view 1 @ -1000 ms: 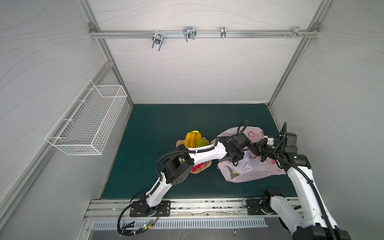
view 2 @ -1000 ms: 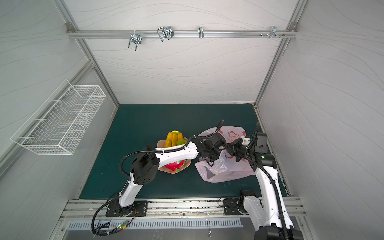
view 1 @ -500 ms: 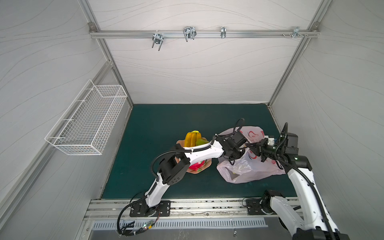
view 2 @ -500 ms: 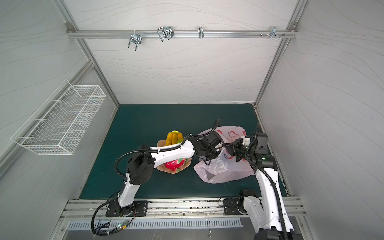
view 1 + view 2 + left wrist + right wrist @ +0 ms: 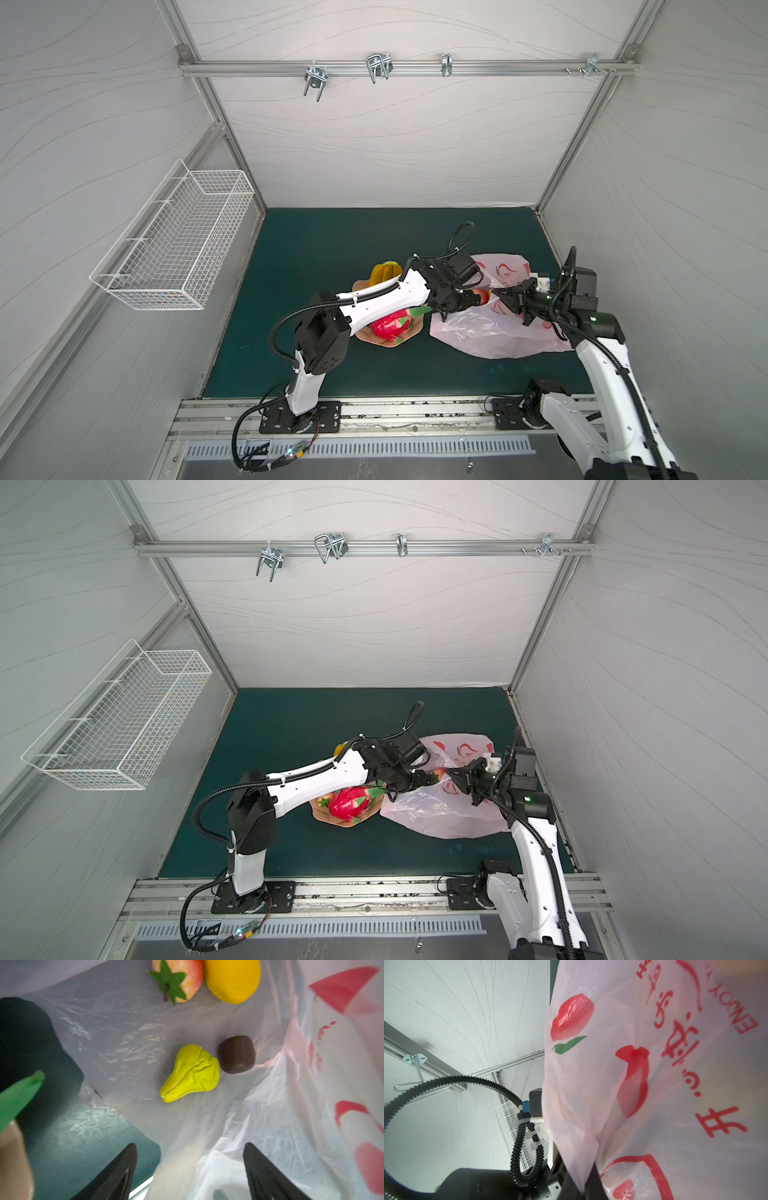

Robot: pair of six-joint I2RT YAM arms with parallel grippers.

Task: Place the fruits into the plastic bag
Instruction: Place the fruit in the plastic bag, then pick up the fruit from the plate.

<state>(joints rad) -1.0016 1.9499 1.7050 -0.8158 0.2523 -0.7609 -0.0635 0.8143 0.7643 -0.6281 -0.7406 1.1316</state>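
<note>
Leftward swung the left arm's elbow over the last second, and its left pincer [image 5: 190,1145] drew back a little toward the bag's mouth. That pincer stood wide open and empty above the bag [image 5: 498,332]. The right pincer [image 5: 509,301] was shut on a bunched edge of the film, holding the mouth up.

Inside the bag lay a creased green pear [image 5: 191,1073] touching a dark, smooth avocado [image 5: 236,1054]. A lemon [image 5: 232,978] and a leafy-capped strawberry [image 5: 180,978] lay farther in. The scaly dragon fruit [image 5: 390,326] and the banana bunch [image 5: 384,272] remained on the scalloped plate [image 5: 376,338] on the bench [image 5: 332,249].

The film looked thin and slippery, so it could slide from the one-sided grip and the mouth would sag shut. The glossy, rounded fruits might then roll out. The bulky dragon fruit's scales could also snag the rim.
</note>
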